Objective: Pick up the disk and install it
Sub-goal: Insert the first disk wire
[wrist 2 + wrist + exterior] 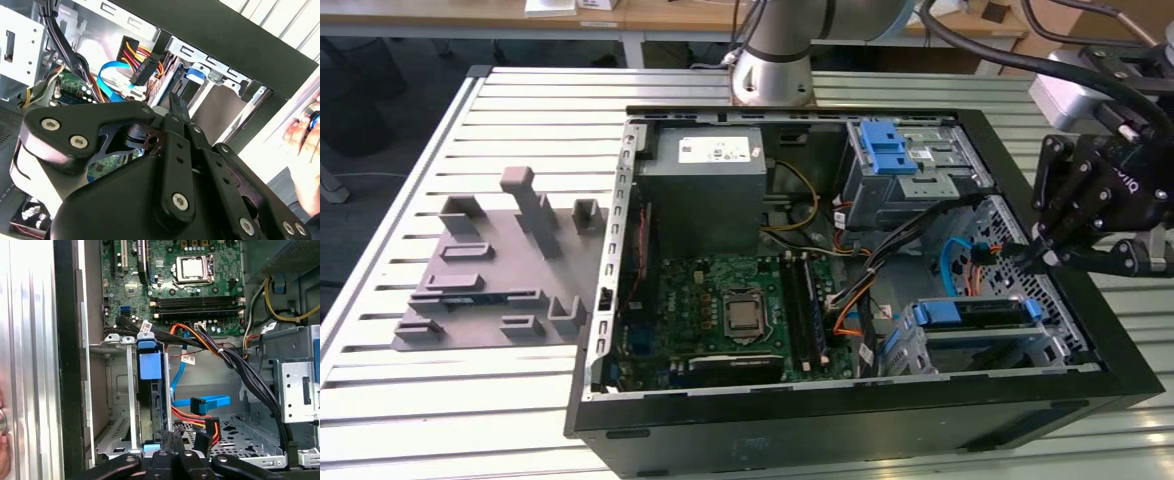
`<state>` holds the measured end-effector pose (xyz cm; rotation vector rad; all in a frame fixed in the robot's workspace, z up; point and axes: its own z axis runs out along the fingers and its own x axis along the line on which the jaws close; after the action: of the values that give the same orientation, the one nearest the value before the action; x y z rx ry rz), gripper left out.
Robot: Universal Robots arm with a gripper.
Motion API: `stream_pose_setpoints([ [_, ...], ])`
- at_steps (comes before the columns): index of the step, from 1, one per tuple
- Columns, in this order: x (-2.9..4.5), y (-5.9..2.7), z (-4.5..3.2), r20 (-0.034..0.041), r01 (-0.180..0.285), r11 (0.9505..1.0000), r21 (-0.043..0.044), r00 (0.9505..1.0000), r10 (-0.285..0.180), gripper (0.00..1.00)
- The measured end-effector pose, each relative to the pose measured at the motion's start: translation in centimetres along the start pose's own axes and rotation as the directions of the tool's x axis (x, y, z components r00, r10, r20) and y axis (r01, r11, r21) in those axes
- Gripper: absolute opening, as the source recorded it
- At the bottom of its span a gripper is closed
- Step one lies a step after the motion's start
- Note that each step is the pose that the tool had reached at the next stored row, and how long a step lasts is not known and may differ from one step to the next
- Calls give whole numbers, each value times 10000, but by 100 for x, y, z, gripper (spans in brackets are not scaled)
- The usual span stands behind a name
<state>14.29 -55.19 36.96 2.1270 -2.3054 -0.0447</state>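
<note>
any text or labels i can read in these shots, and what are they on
White sticker on the power supply: print too small to read.
White cable tags: too blurred to read.
Lettering on the end effector: too blurred to read.
Nothing legible elsewhere.

Light: bright, even, overhead. Glare: bleached the slatted table in the exterior view. Shadow: dimmed the computer case interior; gripper read as dark mass in the second wrist view.

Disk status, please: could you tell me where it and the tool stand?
Tool right at the disk's end. Disk slotted in the drive cage. Cables alongside; a hand beside the case.
</note>
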Motion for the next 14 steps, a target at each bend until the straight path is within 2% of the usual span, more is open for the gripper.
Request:
stream_pose_setpoints([
  [6, -27, -6, 0, 11, -476, 9989, 7, 9989, 476, 11],
  [9, -67, -16, 1, -28, -515, 9987, 6, 9987, 515, 11],
  [11, -89, -24, 1, -94, -517, 9987, -14, 9986, 516, 11],
  [12, -168, -37, 2, -309, -524, 9986, -74, 9982, 522, 11],
  [13, -196, -40, 3, -385, -527, 9986, -105, 9979, 523, 11],
  [14, -203, -41, 3, -398, -528, 9985, -127, 9978, 523, 11],
])
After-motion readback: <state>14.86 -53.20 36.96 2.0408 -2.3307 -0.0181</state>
